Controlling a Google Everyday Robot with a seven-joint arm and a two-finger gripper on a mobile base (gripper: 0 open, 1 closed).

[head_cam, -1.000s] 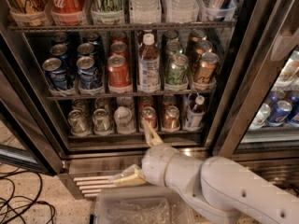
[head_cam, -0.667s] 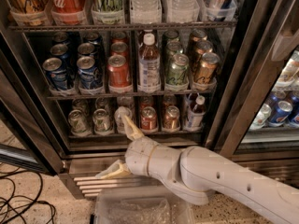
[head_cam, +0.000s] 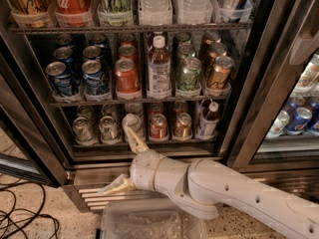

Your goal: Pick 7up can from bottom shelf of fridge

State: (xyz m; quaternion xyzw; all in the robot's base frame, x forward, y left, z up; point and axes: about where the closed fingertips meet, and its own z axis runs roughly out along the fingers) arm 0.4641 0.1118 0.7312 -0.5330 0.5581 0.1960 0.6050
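Camera view: it is looking into the fridge [head_cam: 247, 101] from the front and a little from above.
Bottom shelf [head_cam: 99, 144]: it is carrying a row of short cans behind its thin front rail, with a small bottle [head_cam: 209, 118] at the 3 o'clock end.
7up can [head_cam: 133, 120]: it is standing upright on the bottom shelf, third from the 9 o'clock end, and its silver top is showing. Two dull greenish cans [head_cam: 94, 128] are standing at its 9 o'clock side. A red can [head_cam: 158, 127] is standing just beside it at 3 o'clock, and an orange-bronze can [head_cam: 183, 126] after that.
Gripper [head_cam: 113, 160]: it is hanging low in front of the fridge, below the bottom shelf rail, at the end of the white arm [head_cam: 224, 188] that is coming in from 4 o'clock.
Fingers: they are standing spread wide apart and are gripping nothing. The upper finger [head_cam: 133, 138] is pointing to 11 o'clock and its tip is lying over the front of the 7up can; whether it is touching the can, I cannot tell. The lower finger [head_cam: 113, 186] is pointing to 8 o'clock, over the ribbed steel base [head_cam: 92, 199].
Other things: a clear plastic box [head_cam: 149, 223] is lying under the arm at 6 o'clock, and black cables [head_cam: 25, 208] are lying on the floor at 8 o'clock.
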